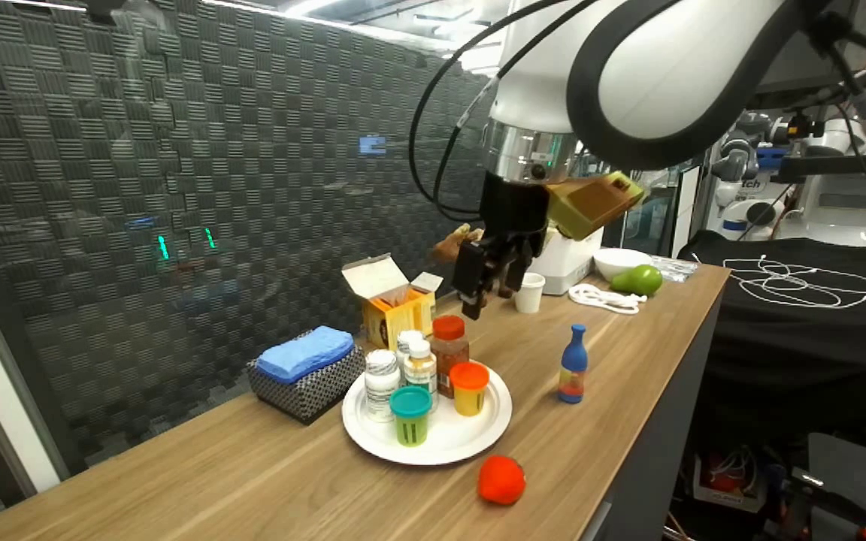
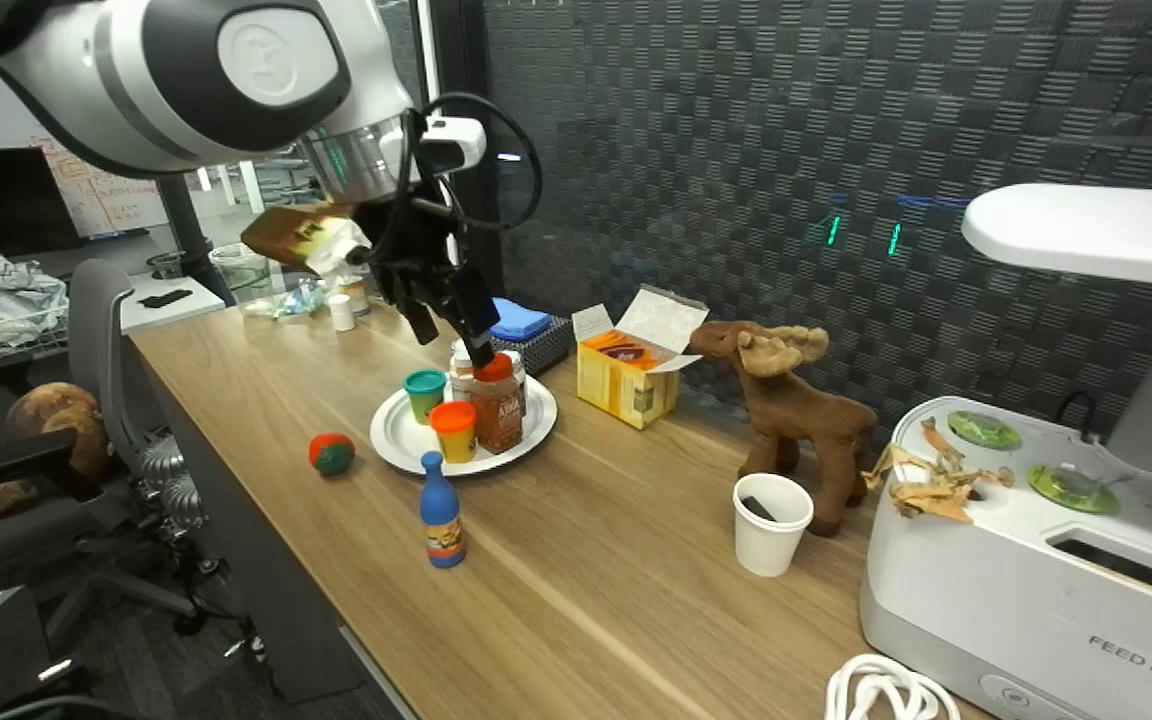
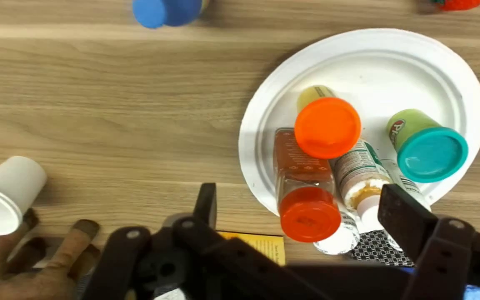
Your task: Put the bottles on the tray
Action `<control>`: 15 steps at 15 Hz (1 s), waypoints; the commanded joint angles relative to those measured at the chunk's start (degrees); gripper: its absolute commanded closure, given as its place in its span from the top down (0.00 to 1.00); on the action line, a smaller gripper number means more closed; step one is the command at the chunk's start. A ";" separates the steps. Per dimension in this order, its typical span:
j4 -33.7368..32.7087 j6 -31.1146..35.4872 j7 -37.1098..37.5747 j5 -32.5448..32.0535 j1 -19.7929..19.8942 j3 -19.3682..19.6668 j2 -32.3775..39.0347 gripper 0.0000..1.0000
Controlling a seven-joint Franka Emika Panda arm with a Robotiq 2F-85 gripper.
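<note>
Wrist view: the gripper [image 3: 298, 193] is hanging with jaws spread, holding nothing; six containers [image 3: 358, 162] are crowding the tray [image 3: 386, 79] at right of frame, so the task is probably nearing completion. The blue bottle [image 3: 173, 10], upper left, is standing on the bench [image 3: 98, 104], presumably awaiting transfer. In an exterior view, a yellow carton [image 1: 410, 315], centre, and red ball [image 1: 501, 479], lower centre, are flanking the tray, neither seemingly obstructing.
</note>
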State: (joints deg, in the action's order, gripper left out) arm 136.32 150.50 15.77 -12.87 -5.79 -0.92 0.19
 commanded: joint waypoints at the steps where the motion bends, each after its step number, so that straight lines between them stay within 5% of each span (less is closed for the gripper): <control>1: 5.75 -4.50 2.77 1.43 2.04 -0.50 -9.02 1.00; 7: 10.33 -8.71 1.63 7.94 5.30 0.01 -13.92 1.00; 15: 9.04 -8.17 -1.89 13.11 7.12 1.30 -10.00 1.00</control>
State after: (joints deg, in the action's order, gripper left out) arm 146.54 142.41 16.40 -2.13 0.95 -0.22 -10.96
